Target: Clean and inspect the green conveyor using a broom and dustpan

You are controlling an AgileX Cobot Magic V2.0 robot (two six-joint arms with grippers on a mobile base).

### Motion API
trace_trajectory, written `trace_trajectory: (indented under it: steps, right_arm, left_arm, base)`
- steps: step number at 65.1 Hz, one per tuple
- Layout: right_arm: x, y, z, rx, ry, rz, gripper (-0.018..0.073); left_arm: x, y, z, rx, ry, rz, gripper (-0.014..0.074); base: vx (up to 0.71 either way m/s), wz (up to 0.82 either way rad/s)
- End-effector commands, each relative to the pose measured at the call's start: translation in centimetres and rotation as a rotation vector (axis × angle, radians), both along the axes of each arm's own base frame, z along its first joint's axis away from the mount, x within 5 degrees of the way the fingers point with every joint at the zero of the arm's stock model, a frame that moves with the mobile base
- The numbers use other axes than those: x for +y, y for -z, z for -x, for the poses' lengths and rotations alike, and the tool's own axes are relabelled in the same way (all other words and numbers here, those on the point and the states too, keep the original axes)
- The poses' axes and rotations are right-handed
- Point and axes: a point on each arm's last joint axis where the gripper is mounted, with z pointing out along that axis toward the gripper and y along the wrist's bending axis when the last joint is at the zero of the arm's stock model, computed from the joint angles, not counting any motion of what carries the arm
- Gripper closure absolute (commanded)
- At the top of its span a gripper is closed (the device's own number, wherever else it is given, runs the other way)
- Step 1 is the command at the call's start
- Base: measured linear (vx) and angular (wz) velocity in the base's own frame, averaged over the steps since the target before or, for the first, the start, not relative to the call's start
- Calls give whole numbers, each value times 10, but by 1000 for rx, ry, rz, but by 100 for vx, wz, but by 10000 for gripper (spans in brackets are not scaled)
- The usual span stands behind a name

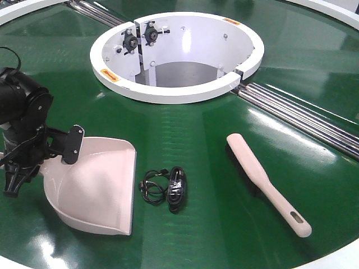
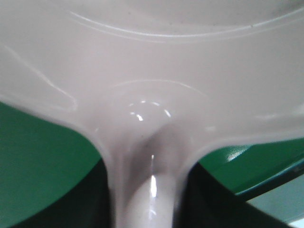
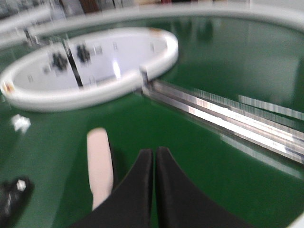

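Note:
The green conveyor [image 1: 202, 134] fills the front view. On it at the left lies the pale dustpan [image 1: 98, 185], its lip pointing right. My left gripper [image 1: 45, 162] is at its rear. In the left wrist view the dustpan's handle [image 2: 147, 199] runs between the dark jaws, which press against both sides of it. The broom [image 1: 266, 182] lies at the right, bristles down, slotted handle end nearest. In the blurred right wrist view my right gripper [image 3: 154, 151] hangs shut and empty over the belt, just right of the broom [image 3: 99, 161].
A black coiled cable bundle [image 1: 168, 188] lies between the dustpan and the broom. The large white ring opening [image 1: 168, 89] sits behind, with steel rollers [image 1: 303, 112] running off to the right. A small white reflection shows near the ring.

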Motion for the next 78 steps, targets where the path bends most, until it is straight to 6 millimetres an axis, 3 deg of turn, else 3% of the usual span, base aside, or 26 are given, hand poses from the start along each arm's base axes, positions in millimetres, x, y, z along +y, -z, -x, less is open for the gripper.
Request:
trace_trajectory:
  steps: [1, 16, 23, 35, 47, 51, 64, 78]
  right_arm:
    - [-1, -8, -15, 50, 5, 19, 568]
    - [0, 6, -35, 191, 6, 8, 559]
    - [0, 6, -41, 288, -6, 44, 515]
    - [1, 1, -53, 444, -54, 109, 298]
    - [7, -12, -69, 464, -125, 114, 23]
    - [9, -18, -75, 469, -148, 105, -22]
    - [20, -37, -100, 546, -236, 101, -25]
    - [56, -49, -126, 644, -341, 124, -20]
  left_arm:
    - [0, -21, 1, -50, 8, -6, 603]
    - [0, -21, 1, -50, 8, -6, 603]
    - [0, -21, 1, -50, 8, -6, 603]
    - [0, -21, 1, -50, 8, -6, 603]
    - [0, -21, 1, -50, 8, -6, 603]
    - [0, -21, 1, -50, 8, -6, 603]
    - [0, -21, 1, -50, 8, -6, 603]
    - [0, -21, 1, -50, 8, -6, 603]
  base:
    - [0, 0]
    - [0, 0]
    - [0, 0]
    - [0, 0]
    - [0, 0]
    - [0, 0]
    - [0, 0]
    - [0, 0]
